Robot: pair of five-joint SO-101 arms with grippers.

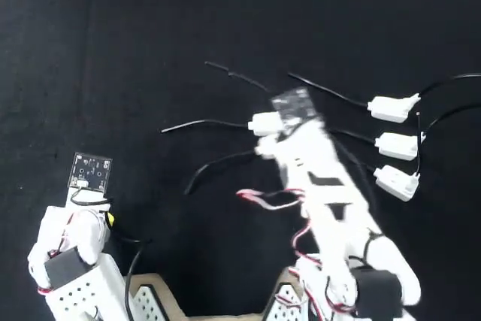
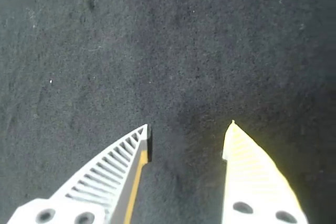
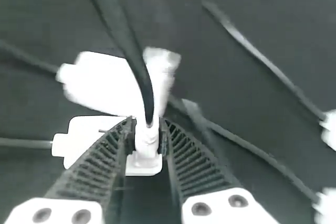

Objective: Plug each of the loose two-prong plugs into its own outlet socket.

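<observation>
Spreading under everything is the black table (image 1: 150, 50). It is the biggest thing here.

Next biggest is the right arm (image 1: 331, 193). It is white. It goes from the near edge up to the middle of the table. The left arm (image 1: 75, 261) is white too. It sits folded up at the near left corner, well apart from the plugs.

Three white socket blocks sit in a row on the right side of the table. One is at the top (image 1: 391, 108), one is in the middle (image 1: 398, 144) and one is at the bottom (image 1: 396, 181). Thin black cords run off from them.

The left gripper (image 2: 189, 132) hangs over bare table. Its fingers (image 2: 118, 169) are spread wide apart with nothing between them.

The right gripper (image 3: 146, 124) is squeezed narrow. It pinches a small white plug (image 3: 143, 161) between its two fingers. This is in the middle of the table, well apart from the row of socket blocks. A black cord (image 3: 131, 51) goes up out of that plug.

Another white socket block lies just beside one finger. A blurry white piece (image 3: 110, 85) lies a little past it. I cannot tell what that piece is.
</observation>
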